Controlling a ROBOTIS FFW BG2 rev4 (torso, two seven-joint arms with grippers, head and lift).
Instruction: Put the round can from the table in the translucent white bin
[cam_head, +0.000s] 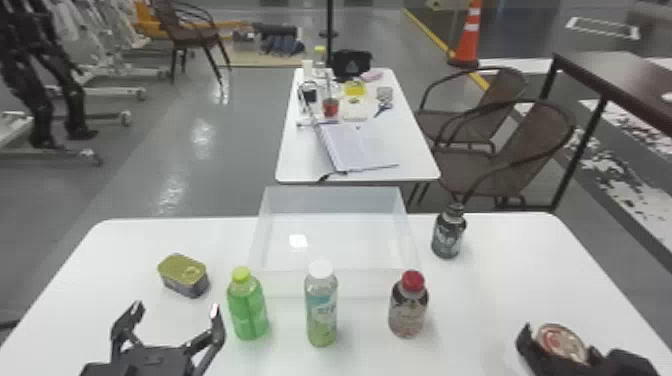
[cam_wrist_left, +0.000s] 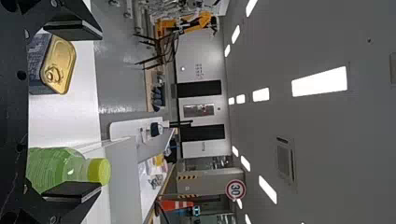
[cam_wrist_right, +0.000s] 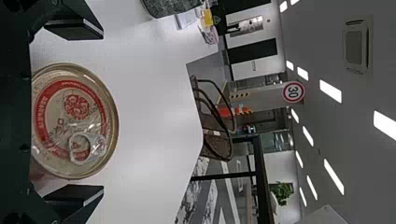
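Metal round can (cam_head: 560, 342) sits on table (cam_head: 480, 300) btwn 2 spread fingers of R gripper (cam_wrist_right: 102, 112); L gripper (cam_head: 176, 308) also apart. Prob. stiff, slick, heavyish if full: we'd pinch its sides.

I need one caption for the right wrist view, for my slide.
Open right gripper, one finger on each side of the round can.

Robotics lab or workshop space, black robot legs (cam_head: 47, 90) and wheeled white frames standing on a glossy grey floor (cam_head: 200, 135), traffic cone (cam_head: 468, 37) beside yellow floor tape (cam_head: 430, 32), long ceiling lights (cam_wrist_left: 320, 81), round speed-limit sign (cam_wrist_left: 235, 189)
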